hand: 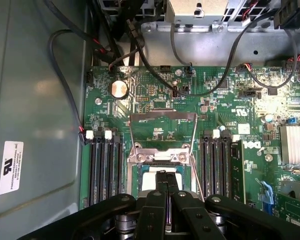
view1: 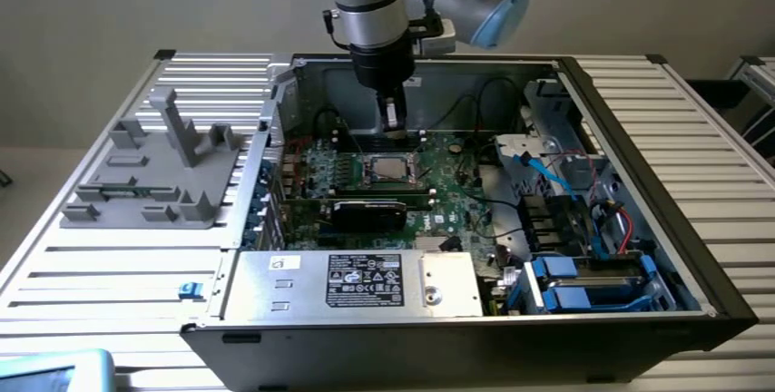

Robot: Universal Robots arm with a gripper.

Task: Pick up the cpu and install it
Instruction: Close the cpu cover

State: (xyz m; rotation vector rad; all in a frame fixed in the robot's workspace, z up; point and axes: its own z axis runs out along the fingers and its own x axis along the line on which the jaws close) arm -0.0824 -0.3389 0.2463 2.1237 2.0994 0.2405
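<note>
The cpu [view1: 387, 170] lies flat in the socket on the green motherboard [view1: 455, 183], its dull silver top facing up. In the wrist view the cpu [hand: 149, 181] sits inside the metal socket frame [hand: 162, 155], with the hinged load plate [hand: 163, 116] swung open beyond it. My gripper [view1: 390, 127] hangs straight down inside the computer case, a little above the socket's far edge. Its black fingers [hand: 162, 180] are pressed together with nothing between them, over the cpu's edge; whether they touch it I cannot tell.
Black memory slots [hand: 104, 165] flank the socket on both sides. A silver power supply box [view1: 358, 281] with a label fills the case front. Cables [hand: 210, 80] cross the board. A grey fixture [view1: 158, 174] stands on the slatted table at the exterior view's left.
</note>
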